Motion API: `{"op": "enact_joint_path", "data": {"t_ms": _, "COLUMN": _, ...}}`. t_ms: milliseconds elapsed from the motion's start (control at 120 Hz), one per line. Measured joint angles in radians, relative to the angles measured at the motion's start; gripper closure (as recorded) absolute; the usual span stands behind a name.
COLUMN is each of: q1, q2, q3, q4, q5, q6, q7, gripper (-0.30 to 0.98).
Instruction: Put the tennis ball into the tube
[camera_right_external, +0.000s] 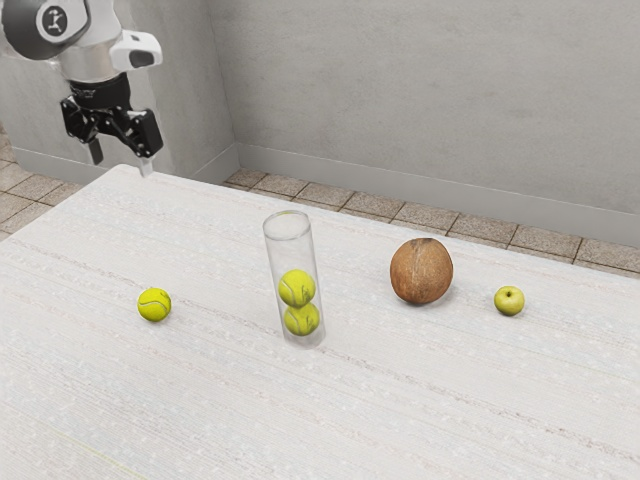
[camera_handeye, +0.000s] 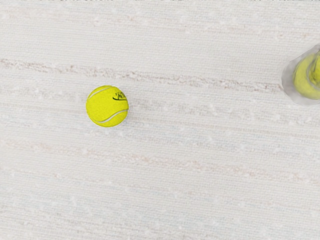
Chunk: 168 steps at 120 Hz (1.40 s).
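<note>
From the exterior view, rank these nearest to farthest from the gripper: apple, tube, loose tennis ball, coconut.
1. Loose tennis ball: toward the exterior view's left.
2. Tube: standing near the middle.
3. Coconut: toward the exterior view's right.
4. Apple: past the coconut, same side.

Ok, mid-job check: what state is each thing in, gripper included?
Gripper: open, empty, raised.
Loose tennis ball: resting on the table, outside the tube.
Tube: upright, partly filled.
Two tennis balls: inside it, stacked.
Coconut: resting, no crack seen.
Apple: resting, uncut on the visible side.
</note>
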Motion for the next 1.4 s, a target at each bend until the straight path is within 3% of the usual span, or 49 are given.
{"op": "enact_joint_path", "data": {"t_ms": 142, "q1": 0.041, "q2": 0.010, "q3": 0.002, "q4": -0.002, "q5": 0.002, "q6": 0.019, "q7": -0.008, "gripper": 0.00}}
{"op": "enact_joint_path", "data": {"t_ms": 275, "q1": 0.268, "q2": 0.104, "q3": -0.050, "q4": -0.020, "q5": -0.030, "q6": 0.086, "q7": -0.014, "gripper": 0.00}}
{"op": "enact_joint_path", "data": {"t_ms": 425, "q1": 0.397, "q2": 0.221, "q3": -0.059, "q4": -0.133, "q5": -0.086, "q6": 0.207, "q7": -0.019, "gripper": 0.00}}
{"op": "enact_joint_path", "data": {"t_ms": 567, "q1": 0.326, "q2": 0.353, "q3": -0.060, "q4": -0.151, "q5": -0.155, "q6": 0.318, "q7": -0.020, "gripper": 0.00}}
{"op": "enact_joint_path", "data": {"t_ms": 792, "q1": 0.362, "q2": 0.487, "q3": -0.060, "q4": -0.141, "q5": -0.254, "q6": 0.430, "q7": -0.011, "gripper": 0.00}}
{"op": "enact_joint_path", "data": {"t_ms": 1400, "q1": 0.365, "q2": 0.649, "q3": -0.058, "q4": -0.090, "q5": -0.334, "q6": 0.540, "q7": 0.032, "gripper": 0.00}}
